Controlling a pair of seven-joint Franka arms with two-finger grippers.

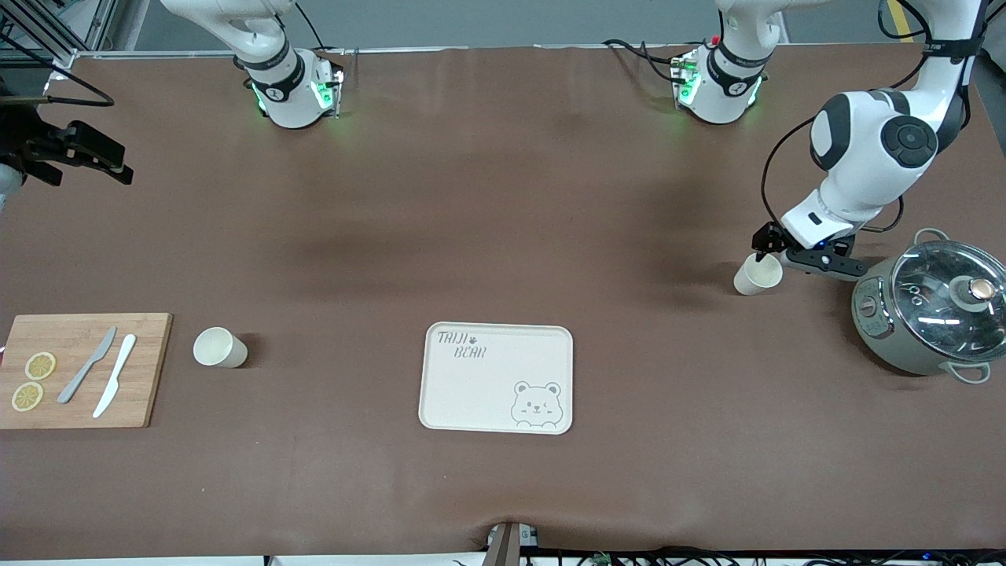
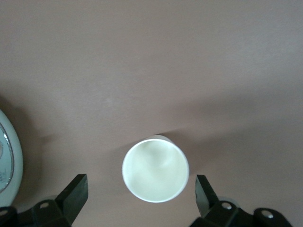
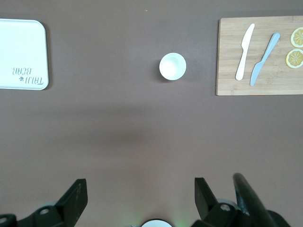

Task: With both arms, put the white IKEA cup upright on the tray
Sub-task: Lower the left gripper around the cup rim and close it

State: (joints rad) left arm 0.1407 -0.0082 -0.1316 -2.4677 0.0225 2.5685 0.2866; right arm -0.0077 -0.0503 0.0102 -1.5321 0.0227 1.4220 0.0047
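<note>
I see two white cups, both upright w/ open mouths up: one beside the lidded pot at the left arm's end of the desk, the other next to the cutting board. The cream bear tray sits between them, nearer the front cam. Left hand is spread wide, fingers either side of the cup, not touching. Right hand waits high, released, holding nothing.

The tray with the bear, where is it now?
In the front view the tray lies mid-table, between the two cups, nearer the front camera than both.
</note>
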